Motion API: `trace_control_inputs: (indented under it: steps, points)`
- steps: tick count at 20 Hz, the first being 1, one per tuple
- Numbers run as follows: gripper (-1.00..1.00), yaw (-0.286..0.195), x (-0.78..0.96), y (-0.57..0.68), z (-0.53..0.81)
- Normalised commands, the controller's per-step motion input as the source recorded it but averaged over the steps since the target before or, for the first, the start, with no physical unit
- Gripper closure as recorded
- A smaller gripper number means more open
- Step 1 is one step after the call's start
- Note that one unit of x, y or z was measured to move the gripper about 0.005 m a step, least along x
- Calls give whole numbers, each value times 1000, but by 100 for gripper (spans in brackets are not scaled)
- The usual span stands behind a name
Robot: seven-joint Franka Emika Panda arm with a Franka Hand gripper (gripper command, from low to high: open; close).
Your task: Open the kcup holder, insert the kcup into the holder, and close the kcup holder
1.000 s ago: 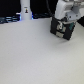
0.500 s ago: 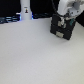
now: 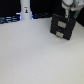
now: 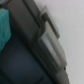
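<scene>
The kcup holder (image 3: 62, 27) is a black boxy unit with two stacked drawer fronts and pale handles, standing at the exterior view's upper right on the white table. Both drawers look shut. My arm comes down right behind its top, and the gripper (image 3: 67, 13) is blurred there, so its fingers cannot be made out. The wrist view is filled close up by the holder's dark body (image 4: 30, 55) and one pale handle (image 4: 51, 36). A teal-green patch (image 4: 4, 29) shows at that picture's edge. I cannot tell whether it is the kcup, which does not show plainly anywhere.
A tall white bottle-like object (image 3: 25, 10) with dark marks stands at the back on the exterior view's left, in front of a dark strip with blue lights. The white table (image 3: 35, 55) spreads out in front of the holder.
</scene>
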Motion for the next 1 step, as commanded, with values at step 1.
trace_control_inputs:
  steps: [1]
  points:
    - [-100,0,0,0,0]
